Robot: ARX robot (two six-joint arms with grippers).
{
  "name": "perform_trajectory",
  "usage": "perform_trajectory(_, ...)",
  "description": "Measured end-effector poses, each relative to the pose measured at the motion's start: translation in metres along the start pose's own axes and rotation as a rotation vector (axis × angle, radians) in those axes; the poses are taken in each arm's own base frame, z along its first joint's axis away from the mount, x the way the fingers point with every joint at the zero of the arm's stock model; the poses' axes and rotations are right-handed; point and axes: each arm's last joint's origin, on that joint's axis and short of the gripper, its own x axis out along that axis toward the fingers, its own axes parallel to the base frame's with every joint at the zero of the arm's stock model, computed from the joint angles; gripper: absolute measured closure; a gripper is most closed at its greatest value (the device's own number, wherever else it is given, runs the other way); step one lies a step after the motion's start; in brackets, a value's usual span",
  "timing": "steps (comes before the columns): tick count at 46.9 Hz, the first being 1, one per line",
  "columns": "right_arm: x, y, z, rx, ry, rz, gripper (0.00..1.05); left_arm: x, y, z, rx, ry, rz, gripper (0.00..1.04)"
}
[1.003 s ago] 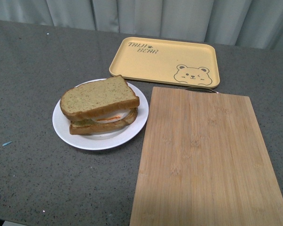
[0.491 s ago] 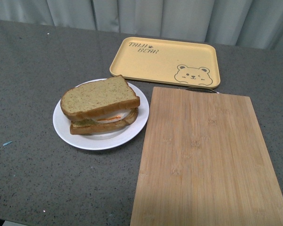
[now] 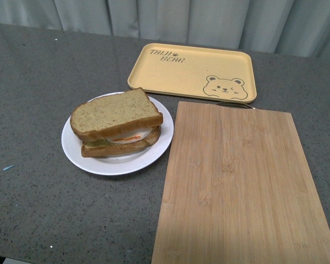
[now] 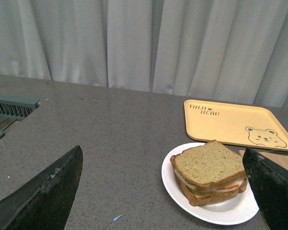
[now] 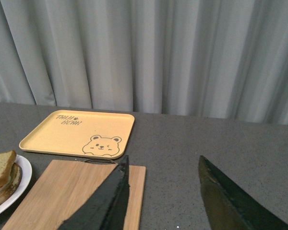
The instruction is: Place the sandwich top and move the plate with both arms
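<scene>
Nothing has shifted: sandwich top (image 3: 115, 113) on plate (image 3: 77, 149), left pincer (image 4: 162, 149) wide and right pincer (image 5: 163, 160) partly open.

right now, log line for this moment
sandwich top placed | plate beside cutting board | left hand open, empty | right hand open, empty

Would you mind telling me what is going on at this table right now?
Nothing is being handled at this moment. The top slice of bread already lies on the sandwich, which sits on the white plate, just left of the wooden board, with the yellow tray behind. The left hand and right hand are both open and empty, off the plate.
</scene>
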Motion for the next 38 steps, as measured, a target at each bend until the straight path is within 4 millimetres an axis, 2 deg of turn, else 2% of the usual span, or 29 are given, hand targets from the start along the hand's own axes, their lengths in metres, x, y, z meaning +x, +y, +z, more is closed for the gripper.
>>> perform_trajectory(11, 0.000, 0.000, 0.000, 0.000, 0.000, 0.000, 0.22, 0.000, 0.000, 0.000, 0.000, 0.000, 0.000, 0.07)
perform_trajectory(14, 0.000, 0.000, 0.000, 0.000, 0.000, 0.000, 0.08, 0.000, 0.000, 0.000, 0.000, 0.000, 0.000, 0.07)
perform_trajectory(16, 0.000, 0.000, 0.000, 0.001, 0.000, 0.000, 0.09, 0.000, 0.000, -0.001, -0.024, 0.046, 0.005, 0.07)
perform_trajectory(18, 0.000, 0.000, 0.000, 0.000, 0.000, 0.000, 0.10, 0.002, 0.000, -0.003, -0.113, 0.235, 0.017, 0.07)
perform_trajectory(20, 0.000, 0.000, 0.000, 0.000, 0.000, 0.000, 0.09, 0.008, 0.001, -0.009, -0.195, 0.335, 0.040, 0.07)
perform_trajectory(27, 0.000, 0.000, 0.000, 0.000, 0.000, 0.000, 0.09, 0.027, 0.003, -0.013, -0.337, 0.411, 0.043, 0.07)
perform_trajectory(33, 0.000, 0.000, 0.000, 0.000, 0.000, 0.000, 0.09, 0.053, 0.002, -0.016, -0.455, 0.487, 0.026, 0.07)
perform_trajectory(36, 0.000, 0.000, 0.000, 0.000, 0.000, 0.000, 0.09, 0.076, 0.003, -0.025, -0.536, 0.570, 0.045, 0.07)
perform_trajectory(38, 0.000, 0.000, 0.000, 0.000, 0.000, 0.000, 0.09, 0.083, 0.004, -0.031, -0.557, 0.610, 0.065, 0.07)
